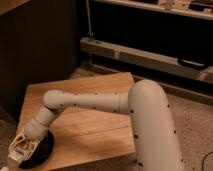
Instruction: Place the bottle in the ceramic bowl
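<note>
Gripper (20, 149) over ceramic bowl (42, 151), whether fingers hold anything unclear, wooden table (95, 127)

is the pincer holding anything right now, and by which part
It cannot be told. The pincer sits low over the near-left rim of the ceramic bowl on the wooden table, and no bottle can be made out between its fingers.

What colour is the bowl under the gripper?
Black, glossy: the ceramic bowl beneath the gripper, camera view.

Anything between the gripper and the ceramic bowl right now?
Nothing separate shows in the camera view: the gripper sits right over the ceramic bowl at the wooden table's near-left corner.
</note>
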Robot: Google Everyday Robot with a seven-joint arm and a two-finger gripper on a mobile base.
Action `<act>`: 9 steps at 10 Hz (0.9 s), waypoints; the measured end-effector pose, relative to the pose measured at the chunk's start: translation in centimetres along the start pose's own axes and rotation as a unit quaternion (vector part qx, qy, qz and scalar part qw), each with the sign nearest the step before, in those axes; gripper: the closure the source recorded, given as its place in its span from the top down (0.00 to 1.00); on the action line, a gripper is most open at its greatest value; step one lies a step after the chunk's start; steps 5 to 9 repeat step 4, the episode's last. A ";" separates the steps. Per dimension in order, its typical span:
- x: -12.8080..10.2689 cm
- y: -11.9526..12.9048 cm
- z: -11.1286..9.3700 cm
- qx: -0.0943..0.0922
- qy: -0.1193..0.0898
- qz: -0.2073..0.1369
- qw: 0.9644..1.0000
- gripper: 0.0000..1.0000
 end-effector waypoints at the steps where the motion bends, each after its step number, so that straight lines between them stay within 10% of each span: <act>1: 0.6 0.2 0.6 -0.002 -0.001 0.003 1.000 0.80; 4: 1.1 0.2 0.2 0.000 0.039 0.031 0.999 0.80; 9: 1.1 0.2 0.2 0.000 0.039 0.031 0.999 0.80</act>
